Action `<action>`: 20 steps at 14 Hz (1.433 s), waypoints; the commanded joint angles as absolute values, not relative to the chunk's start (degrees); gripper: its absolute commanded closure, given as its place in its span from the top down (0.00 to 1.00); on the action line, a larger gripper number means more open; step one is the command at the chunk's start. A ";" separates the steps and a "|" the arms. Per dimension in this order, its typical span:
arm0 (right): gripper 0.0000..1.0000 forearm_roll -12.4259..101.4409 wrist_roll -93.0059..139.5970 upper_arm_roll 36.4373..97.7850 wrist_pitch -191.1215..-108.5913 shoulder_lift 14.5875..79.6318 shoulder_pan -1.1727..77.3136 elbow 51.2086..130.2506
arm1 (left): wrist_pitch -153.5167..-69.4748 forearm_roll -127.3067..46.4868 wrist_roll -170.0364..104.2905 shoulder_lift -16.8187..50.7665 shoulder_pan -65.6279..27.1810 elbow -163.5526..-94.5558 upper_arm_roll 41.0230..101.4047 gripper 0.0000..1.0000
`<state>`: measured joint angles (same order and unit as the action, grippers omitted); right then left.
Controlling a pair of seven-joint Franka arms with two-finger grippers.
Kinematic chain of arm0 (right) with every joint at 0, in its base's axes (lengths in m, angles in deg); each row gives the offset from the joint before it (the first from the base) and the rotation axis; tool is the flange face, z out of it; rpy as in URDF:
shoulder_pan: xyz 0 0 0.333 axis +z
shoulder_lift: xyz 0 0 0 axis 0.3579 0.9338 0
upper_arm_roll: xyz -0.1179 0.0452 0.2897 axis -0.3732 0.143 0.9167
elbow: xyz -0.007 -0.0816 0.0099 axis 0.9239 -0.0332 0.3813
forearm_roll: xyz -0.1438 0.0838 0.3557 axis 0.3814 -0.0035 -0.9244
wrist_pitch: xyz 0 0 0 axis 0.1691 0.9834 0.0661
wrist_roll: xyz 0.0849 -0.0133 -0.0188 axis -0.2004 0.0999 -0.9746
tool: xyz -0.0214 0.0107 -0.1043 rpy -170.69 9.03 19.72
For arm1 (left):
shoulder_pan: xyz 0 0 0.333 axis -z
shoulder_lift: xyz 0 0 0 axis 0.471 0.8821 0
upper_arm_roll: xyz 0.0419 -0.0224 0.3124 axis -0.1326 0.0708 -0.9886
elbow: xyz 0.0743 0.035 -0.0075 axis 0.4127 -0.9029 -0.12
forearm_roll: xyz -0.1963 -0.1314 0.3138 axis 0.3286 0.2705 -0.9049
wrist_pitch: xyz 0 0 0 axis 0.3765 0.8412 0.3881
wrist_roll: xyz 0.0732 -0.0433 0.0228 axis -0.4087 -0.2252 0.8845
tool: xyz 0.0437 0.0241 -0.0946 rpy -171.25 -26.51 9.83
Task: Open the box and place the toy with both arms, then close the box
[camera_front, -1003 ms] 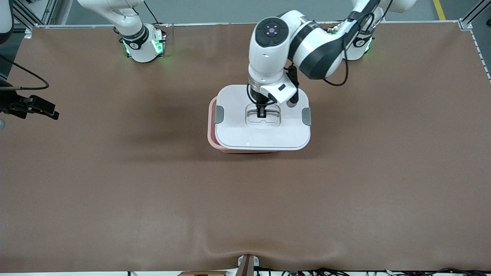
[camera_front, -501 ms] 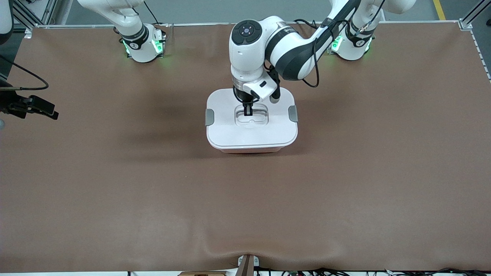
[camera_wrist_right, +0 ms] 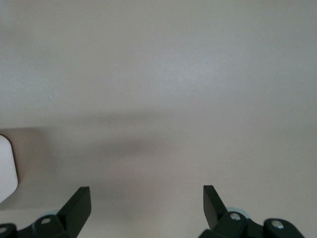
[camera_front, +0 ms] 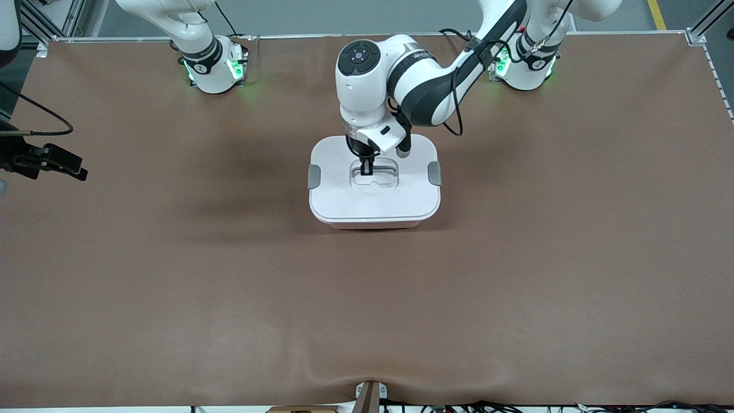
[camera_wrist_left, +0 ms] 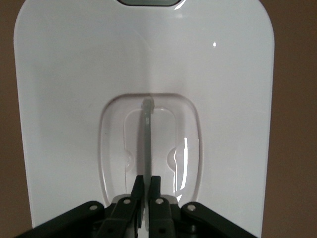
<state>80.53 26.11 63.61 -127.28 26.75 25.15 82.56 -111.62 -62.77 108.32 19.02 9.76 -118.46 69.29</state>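
The box (camera_front: 373, 225) stands mid-table, and only a thin pink strip of the tub shows under its white lid (camera_front: 344, 201). The lid hangs just above the tub, with a grey clip (camera_front: 313, 176) at each end. My left gripper (camera_front: 367, 169) reaches down into the lid's recessed centre. It is shut on the thin upright handle (camera_wrist_left: 148, 139), which the left gripper (camera_wrist_left: 147, 179) pinches between both fingers in the left wrist view. My right gripper (camera_front: 77, 170) waits open over the right arm's end of the table, and the right gripper (camera_wrist_right: 147, 191) has nothing between its fingers. The toy is hidden.
Brown matting (camera_front: 516, 275) covers the whole table. Both arm bases (camera_front: 215, 69) stand along the edge farthest from the front camera. A small bracket (camera_front: 370, 396) sits at the nearest edge. A white rounded object (camera_wrist_right: 6, 168) shows at the border of the right wrist view.
The left arm has carried the lid toward the right arm's end and down toward the tub. The pink rim that showed beside the lid is now covered. The right arm has not moved.
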 commanded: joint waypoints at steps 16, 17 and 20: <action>1.00 80.91 26.31 64.12 -127.75 26.28 25.54 83.03 | -115.01 -64.52 110.71 20.62 10.40 -118.55 69.15 0.00; 1.00 80.91 26.31 64.12 -127.75 26.28 25.54 83.03 | -114.92 -64.52 110.79 20.62 10.40 -118.55 69.15 0.00; 1.00 80.83 26.31 64.12 -127.75 26.28 25.37 83.11 | -114.66 -64.43 110.97 20.62 10.40 -118.90 69.15 0.00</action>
